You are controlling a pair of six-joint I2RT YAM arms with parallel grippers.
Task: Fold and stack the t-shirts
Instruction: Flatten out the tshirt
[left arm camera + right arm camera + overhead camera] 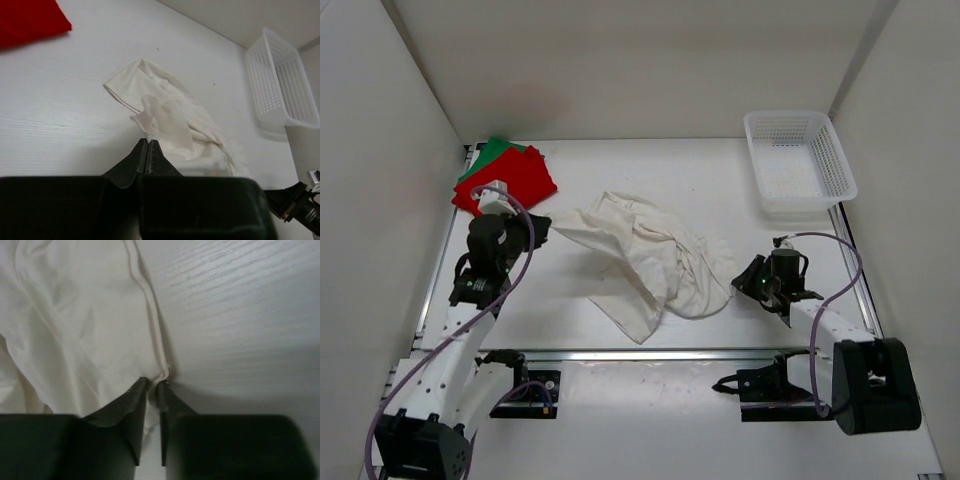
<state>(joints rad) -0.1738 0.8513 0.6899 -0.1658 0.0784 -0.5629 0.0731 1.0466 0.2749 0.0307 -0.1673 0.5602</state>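
Cloth handling: white shirt is lying crumpled at mid-table; left claw, pressed together, is pinching its left corner, while right claw is nipping its right hem. Red shirt is lying folded atop green shirt in the far-left corner.

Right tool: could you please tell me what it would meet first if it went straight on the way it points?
The white shirt: its hem sits between the tips of the right tool, with more cloth ahead.
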